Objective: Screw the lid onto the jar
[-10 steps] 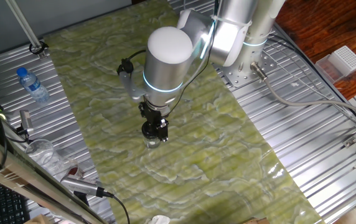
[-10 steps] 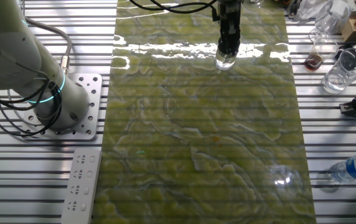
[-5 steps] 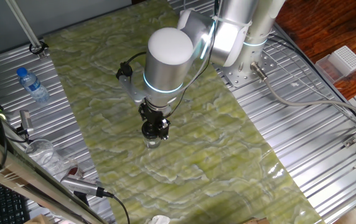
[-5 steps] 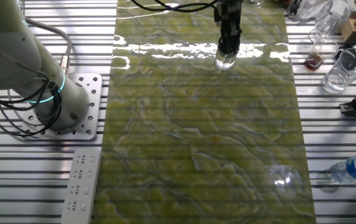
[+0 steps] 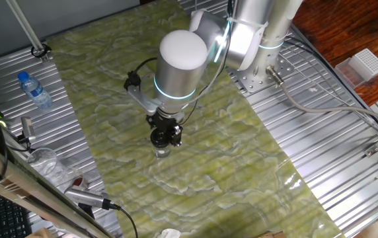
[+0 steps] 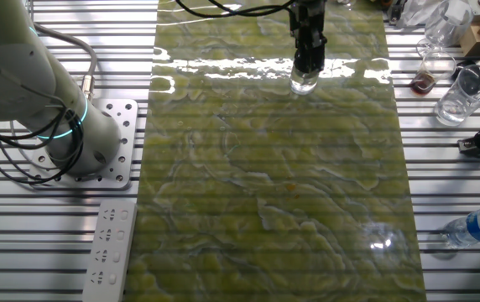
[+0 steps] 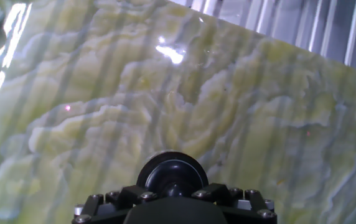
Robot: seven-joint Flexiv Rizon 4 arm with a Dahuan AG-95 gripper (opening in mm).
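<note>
The small clear jar point(image 5: 163, 153) stands upright on the green marbled mat; it also shows in the other fixed view point(image 6: 304, 82). My gripper point(image 5: 165, 143) points straight down right on top of it, also seen from the other side point(image 6: 308, 67). In the hand view the round black lid point(image 7: 172, 173) sits directly under the gripper point(image 7: 172, 190), between the jaws. The jaws look shut on the lid, which rests on the jar's mouth. The jar's body is hidden under the lid in the hand view.
A water bottle with a blue cap point(image 5: 34, 91) stands on the metal table at the left, also visible from the other side point(image 6: 479, 225). Clear glassware point(image 6: 462, 94) and clutter stand by the mat's far corner. The arm's base point(image 6: 97, 138) is bolted beside the mat.
The wrist has turned a little about its vertical axis over the jar; the cable loop on it has swung slightly. The jar stays in place.
</note>
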